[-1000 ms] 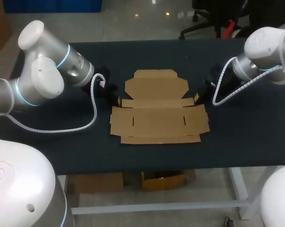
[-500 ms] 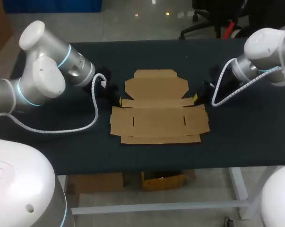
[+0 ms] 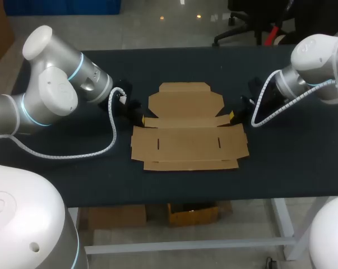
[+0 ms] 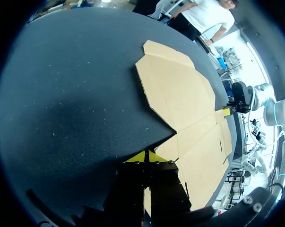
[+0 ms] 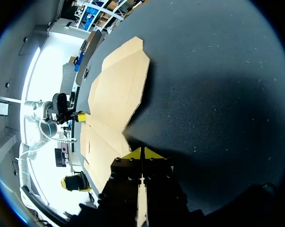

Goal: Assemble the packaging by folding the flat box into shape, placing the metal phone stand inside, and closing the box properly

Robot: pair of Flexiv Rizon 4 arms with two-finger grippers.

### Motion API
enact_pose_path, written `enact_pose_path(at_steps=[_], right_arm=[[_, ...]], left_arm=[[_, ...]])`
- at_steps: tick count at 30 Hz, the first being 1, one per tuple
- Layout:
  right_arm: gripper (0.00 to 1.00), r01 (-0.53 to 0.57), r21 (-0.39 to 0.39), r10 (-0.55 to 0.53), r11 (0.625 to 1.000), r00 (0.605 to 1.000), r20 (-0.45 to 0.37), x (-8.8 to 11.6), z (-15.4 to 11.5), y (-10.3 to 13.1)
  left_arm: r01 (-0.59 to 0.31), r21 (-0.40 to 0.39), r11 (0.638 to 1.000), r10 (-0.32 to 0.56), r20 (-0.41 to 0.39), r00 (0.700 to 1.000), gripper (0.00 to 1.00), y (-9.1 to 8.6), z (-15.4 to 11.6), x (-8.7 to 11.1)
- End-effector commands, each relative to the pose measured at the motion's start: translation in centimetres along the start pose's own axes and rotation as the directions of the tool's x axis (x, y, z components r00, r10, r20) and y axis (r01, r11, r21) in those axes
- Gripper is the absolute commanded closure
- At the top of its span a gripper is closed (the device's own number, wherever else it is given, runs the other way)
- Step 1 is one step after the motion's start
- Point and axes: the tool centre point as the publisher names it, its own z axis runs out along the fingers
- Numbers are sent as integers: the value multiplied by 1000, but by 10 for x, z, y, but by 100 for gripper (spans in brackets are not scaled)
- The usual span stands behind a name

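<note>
A flat brown cardboard box blank lies unfolded in the middle of the dark table. My left gripper sits low at the blank's left edge, shut with nothing held; in the left wrist view its yellow tips meet right at the cardboard. My right gripper sits at the blank's right edge, also shut and empty; in the right wrist view its tips touch together beside the cardboard. No metal phone stand shows in any view.
Each wrist view shows my other arm's gripper across the blank, the right one and the left one. A white coiled cable hangs from my left arm onto the table.
Both grippers have crept slightly inward toward the blank's side edges. The blank has not moved.
</note>
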Motion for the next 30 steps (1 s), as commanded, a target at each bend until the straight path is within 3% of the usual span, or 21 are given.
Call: enact_pose_path(at_steps=[1,30], right_arm=[[100,2,-7,-2,1000,1000,0,3,0,-2],[100,-38,-36,40,999,998,46,17,-2,-7]], left_arm=[[-7,4,1000,7,-4,1000,100,2,-2,2],[-38,34,999,39,-9,999,100,1,-6,19]])
